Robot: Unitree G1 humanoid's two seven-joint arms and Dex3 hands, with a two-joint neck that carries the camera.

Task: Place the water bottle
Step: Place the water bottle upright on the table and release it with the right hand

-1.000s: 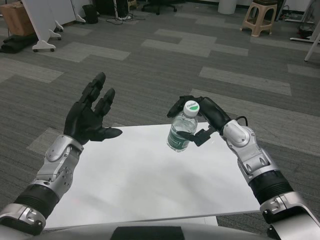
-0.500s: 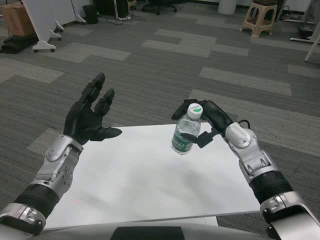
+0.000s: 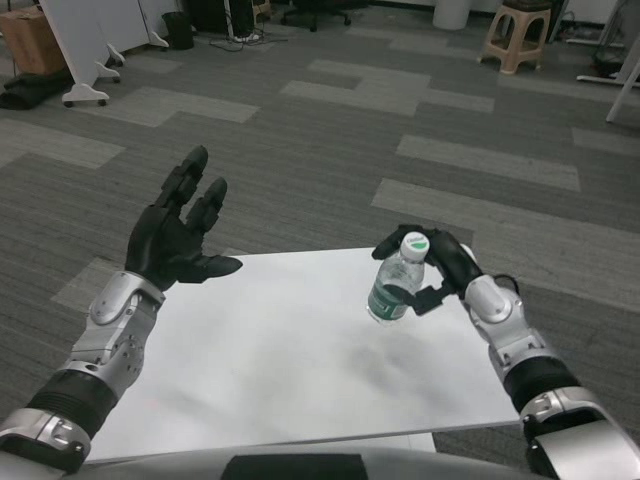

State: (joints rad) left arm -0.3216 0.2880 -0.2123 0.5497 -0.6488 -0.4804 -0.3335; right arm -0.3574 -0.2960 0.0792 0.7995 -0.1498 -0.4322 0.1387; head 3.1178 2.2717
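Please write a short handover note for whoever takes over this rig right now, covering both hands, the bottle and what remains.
Right hand: grips the water bottle, tilted, over the right part of the white table.
Left hand: holds nothing, fingers spread, raised by the table's far left corner.
Done: bottle is in hand.
Left: set it upright on the table and let go; whether its base touches the top yet cannot be told.

Over the surface [image 3: 270, 370], the water bottle [image 3: 398, 283] sits at its right side in the right hand [image 3: 440, 270]; the left hand [image 3: 178, 235] hovers over its left far corner.
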